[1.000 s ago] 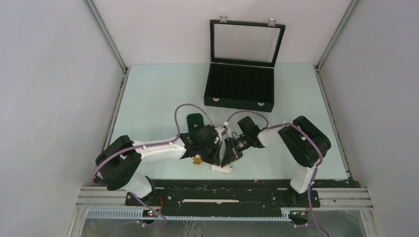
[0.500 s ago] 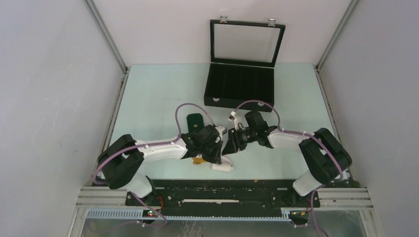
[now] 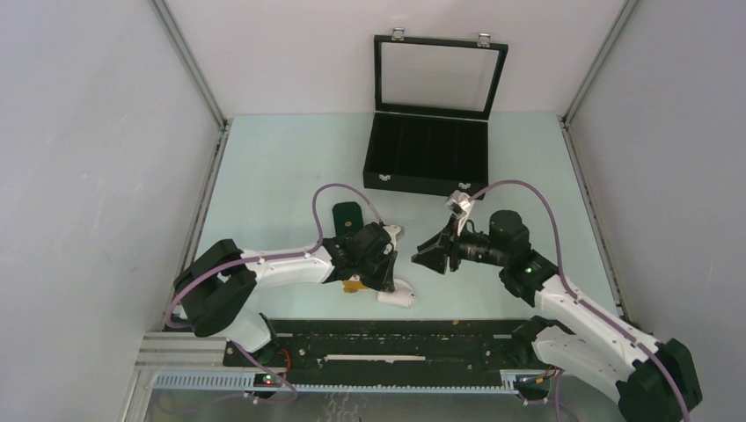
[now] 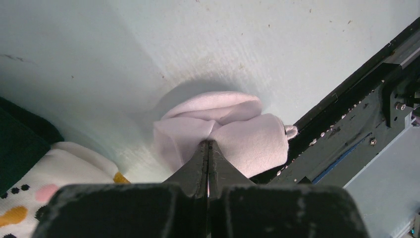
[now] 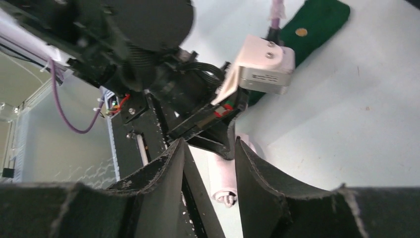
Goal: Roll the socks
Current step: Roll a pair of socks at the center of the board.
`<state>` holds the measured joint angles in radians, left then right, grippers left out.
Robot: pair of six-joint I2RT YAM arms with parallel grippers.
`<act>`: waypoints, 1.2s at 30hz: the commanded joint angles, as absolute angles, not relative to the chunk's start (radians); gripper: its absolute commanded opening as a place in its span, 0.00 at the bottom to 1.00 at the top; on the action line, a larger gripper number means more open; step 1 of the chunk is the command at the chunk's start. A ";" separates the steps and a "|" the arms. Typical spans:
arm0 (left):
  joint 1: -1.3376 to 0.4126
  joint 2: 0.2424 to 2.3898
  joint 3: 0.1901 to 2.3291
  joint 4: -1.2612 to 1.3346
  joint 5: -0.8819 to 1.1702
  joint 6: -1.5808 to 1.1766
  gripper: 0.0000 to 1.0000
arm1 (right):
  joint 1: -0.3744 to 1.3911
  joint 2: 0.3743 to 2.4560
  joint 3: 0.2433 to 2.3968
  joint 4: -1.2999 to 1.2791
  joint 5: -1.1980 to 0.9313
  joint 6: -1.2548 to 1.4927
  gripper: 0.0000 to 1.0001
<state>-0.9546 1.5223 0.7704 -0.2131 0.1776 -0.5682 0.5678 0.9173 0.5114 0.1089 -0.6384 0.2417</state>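
Inside the left claw (image 4: 208, 145), pale pink sock (image 4: 250, 138)

Open table (image 3: 281, 167) either side of the far black case (image 3: 427, 163)

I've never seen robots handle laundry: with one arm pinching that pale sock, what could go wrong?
The left tool is shut on only a small fold of the pale pink sock, so the fabric could slip free. The sock lies beside the black rail at the near edge; a tug might drag it off. The right tool hangs open, giving no support.
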 commanded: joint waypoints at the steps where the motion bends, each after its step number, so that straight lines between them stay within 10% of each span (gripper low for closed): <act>1: -0.974 1.539 0.735 -0.260 0.170 -0.548 0.00 | 0.557 0.804 0.497 0.166 -0.695 0.285 0.51; 4: -0.974 1.537 0.735 -0.258 0.175 -0.550 0.00 | 0.556 0.704 0.461 0.202 -0.552 0.420 0.67; 16: -0.974 1.540 0.715 -0.227 0.196 -0.554 0.00 | 0.806 0.515 0.345 0.142 -0.278 0.179 0.79; 27: -0.974 1.549 0.705 -0.215 0.201 -0.558 0.00 | 1.346 0.697 0.304 0.132 0.199 -0.350 0.71; 36: -0.974 1.553 0.705 -0.212 0.202 -0.563 0.00 | 1.463 0.894 0.339 0.111 0.312 -0.505 0.65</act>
